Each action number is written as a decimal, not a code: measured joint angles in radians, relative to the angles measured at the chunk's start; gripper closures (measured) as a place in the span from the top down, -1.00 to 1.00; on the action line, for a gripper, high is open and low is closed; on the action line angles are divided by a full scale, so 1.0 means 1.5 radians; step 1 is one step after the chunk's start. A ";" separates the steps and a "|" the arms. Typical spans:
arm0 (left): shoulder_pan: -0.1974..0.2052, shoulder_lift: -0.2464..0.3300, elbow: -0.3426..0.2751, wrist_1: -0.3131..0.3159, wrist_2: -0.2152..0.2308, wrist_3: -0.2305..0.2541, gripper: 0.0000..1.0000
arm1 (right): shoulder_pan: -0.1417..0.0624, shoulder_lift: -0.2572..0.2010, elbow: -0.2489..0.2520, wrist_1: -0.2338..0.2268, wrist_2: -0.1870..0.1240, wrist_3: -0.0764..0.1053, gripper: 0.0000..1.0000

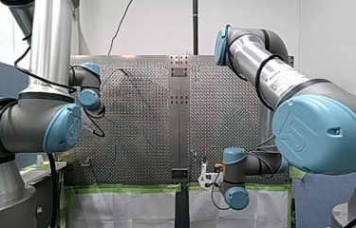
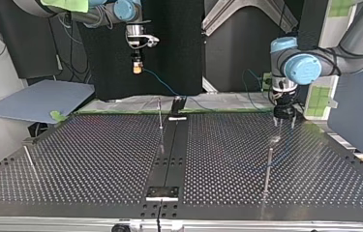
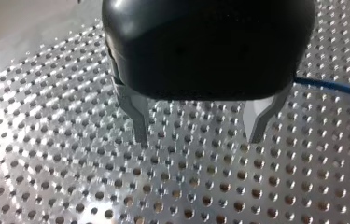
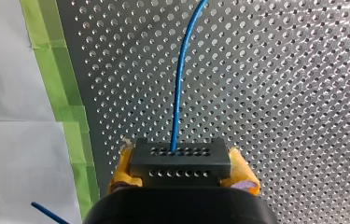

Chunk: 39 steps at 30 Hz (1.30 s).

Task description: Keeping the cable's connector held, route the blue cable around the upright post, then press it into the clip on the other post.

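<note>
In the right wrist view my right gripper [image 4: 180,163] is shut, its yellow pads [image 4: 242,175] clamping the black connector [image 4: 180,161]. The blue cable [image 4: 179,88] runs out of the connector over the perforated table. In the top view my right gripper [image 2: 137,66] hangs high above the table's far edge, the blue cable [image 2: 162,83] trailing down from it. My left gripper [image 3: 198,137] is open and holds nothing, close above the table, with the blue cable [image 3: 336,88] passing off to one side. In the top view my left gripper [image 2: 283,121] hovers just beyond a thin post [image 2: 268,169].
A second thin post [image 2: 159,115] stands near the table's far middle and a third post [image 2: 29,162] at the top view's left. A dark centre strip [image 2: 169,159] divides the perforated table. Green tape [image 4: 65,93] lines the table's edge.
</note>
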 joint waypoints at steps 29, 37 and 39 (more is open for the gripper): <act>0.006 0.122 -0.037 0.068 0.046 -0.025 1.00 | 0.000 0.000 -0.003 -0.001 -0.006 0.000 -1.00; 0.006 0.122 -0.037 0.076 0.068 -0.027 1.00 | 0.000 0.000 -0.007 0.007 -0.006 0.003 -1.00; 0.006 0.123 -0.037 0.077 0.078 -0.027 1.00 | -0.001 0.000 -0.007 0.006 -0.006 0.004 -1.00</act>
